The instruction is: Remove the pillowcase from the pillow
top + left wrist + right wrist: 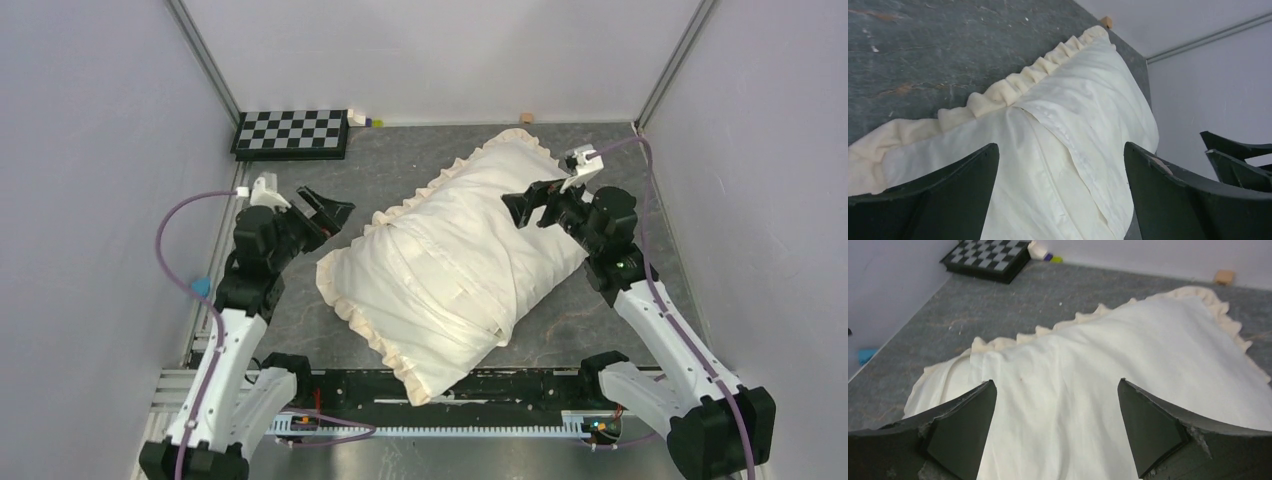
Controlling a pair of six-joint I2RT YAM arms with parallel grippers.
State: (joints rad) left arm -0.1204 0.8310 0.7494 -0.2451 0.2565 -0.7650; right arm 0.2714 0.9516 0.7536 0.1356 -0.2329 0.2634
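While the filled pillowcase (450, 260) lies diagonally from far right to near centre, the right gripper (530, 205) hangs agape over its far end; the left gripper (335, 222), likewise agape, stands alongside.

The pillowcase (455, 260) is cream woven cloth, matt and fairly smooth, lying in soft creases. Its frill (998, 92) along the 10 o'clock edge looks thicker and fleecier. The table (420, 165) is dark grey, matt and mottled like stone, with scuffs. The right gripper (1056, 384) has matt black plastic fingers (1153, 430) with chipped, rough edges. The right arm's shell (665, 330), at 5 o'clock, is smooth white plastic.
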